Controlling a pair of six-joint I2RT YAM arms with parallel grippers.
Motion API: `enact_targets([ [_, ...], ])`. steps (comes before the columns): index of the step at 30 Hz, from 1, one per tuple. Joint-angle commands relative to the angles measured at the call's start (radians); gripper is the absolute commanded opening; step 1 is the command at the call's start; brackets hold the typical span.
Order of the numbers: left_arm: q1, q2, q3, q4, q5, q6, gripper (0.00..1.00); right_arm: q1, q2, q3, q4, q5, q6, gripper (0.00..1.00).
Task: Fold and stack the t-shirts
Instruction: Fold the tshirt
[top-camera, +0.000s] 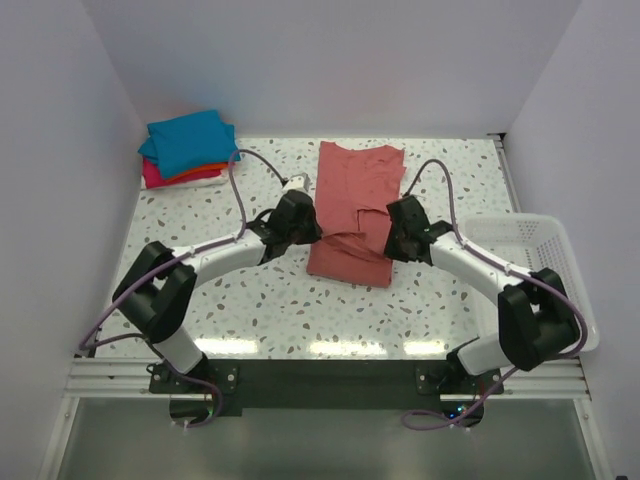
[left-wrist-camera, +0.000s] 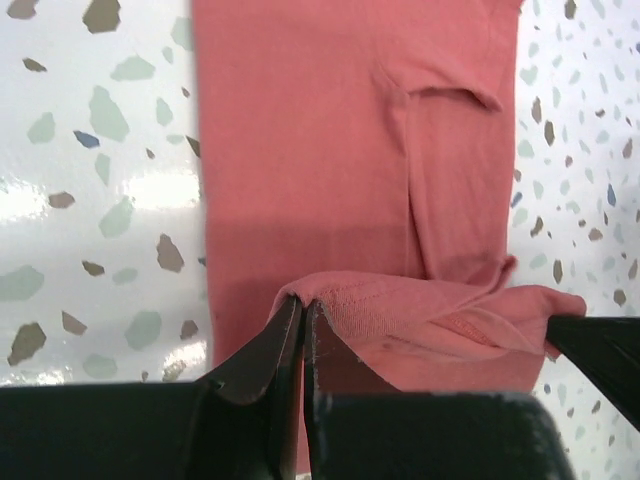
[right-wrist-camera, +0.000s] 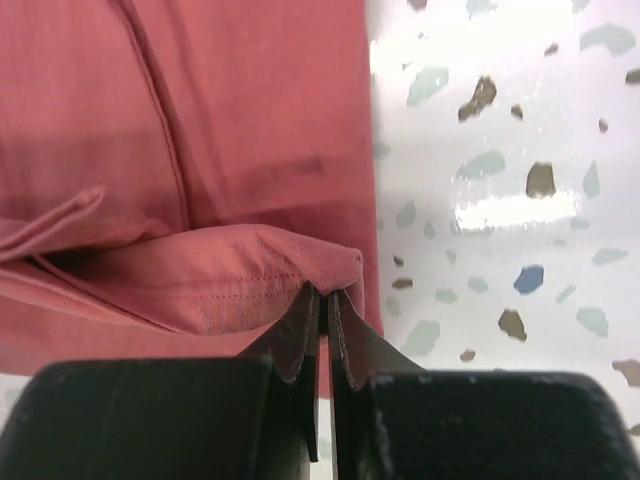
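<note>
I read this step as the crosswise fold of the salmon-pink t-shirt (top-camera: 355, 205), which lies as a long strip in the middle of the overhead frame, running from the centre up toward the top edge of the table (top-camera: 250, 310). The left gripper (left-wrist-camera: 303, 305) is pressed together on the lower left corner of the strip, with a small roll of hem bunched above its tips at the bottom centre of its wrist view. The right gripper (right-wrist-camera: 325, 293) pinches the lower right corner the same way, its fold of cloth sitting just left of the tips. The rest of the shirt stretches away from both claws toward the top of each wrist frame, flat on the surface, with a sleeve flap showing at upper right in the left wrist view. To do this well I would raise both corners evenly, hold the hem taut between the claws, and carry it toward the top of the overhead frame in one arc, low enough that the cloth drapes rather than drags the layer beneath. I would set the hem square across the middle of the strip before letting go. The stack of folded tees (top-camera: 190, 145) waits at the upper left, well apart from the claws.
</note>
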Motion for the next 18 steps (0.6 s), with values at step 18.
enact_targets([
  [18, 0.167, 0.353, 0.329, 0.187, 0.146, 0.061, 0.03, -0.234, 0.363, 0.367, 0.134, -0.184, -0.053, 0.15],
])
